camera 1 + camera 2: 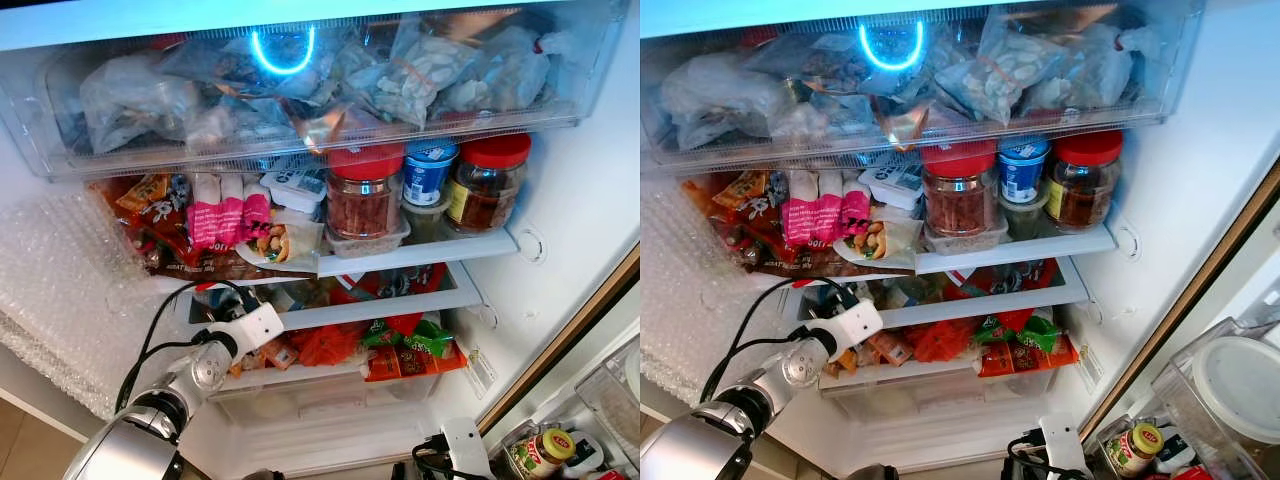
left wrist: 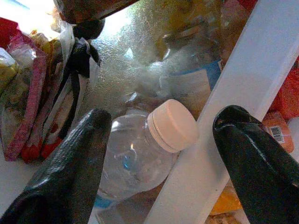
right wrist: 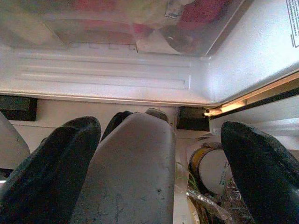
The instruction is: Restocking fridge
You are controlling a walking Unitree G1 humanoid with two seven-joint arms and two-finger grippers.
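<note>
The fridge stands open before me. My left arm (image 1: 205,365) reaches into the left end of the middle shelf (image 1: 400,305). In the left wrist view my left gripper (image 2: 166,116) is open, its black fingers (image 2: 70,172) spread wide. Just beyond them a clear plastic bottle (image 2: 135,158) with a cream cap (image 2: 173,125) lies on its side behind the white shelf edge (image 2: 243,93); the fingers are not closed on it. My right gripper (image 3: 161,126) is open low by the fridge's base, with a grey rounded part (image 3: 131,177) between its fingers.
A top drawer (image 1: 300,150) is packed with bags. Below it stand two red-lidded jars (image 1: 365,190) (image 1: 487,180), a blue-lidded tub (image 1: 430,170) and pink snack packets (image 1: 215,215). Bubble wrap (image 1: 60,290) covers the left wall. Door bins at right hold a small jar (image 1: 545,450).
</note>
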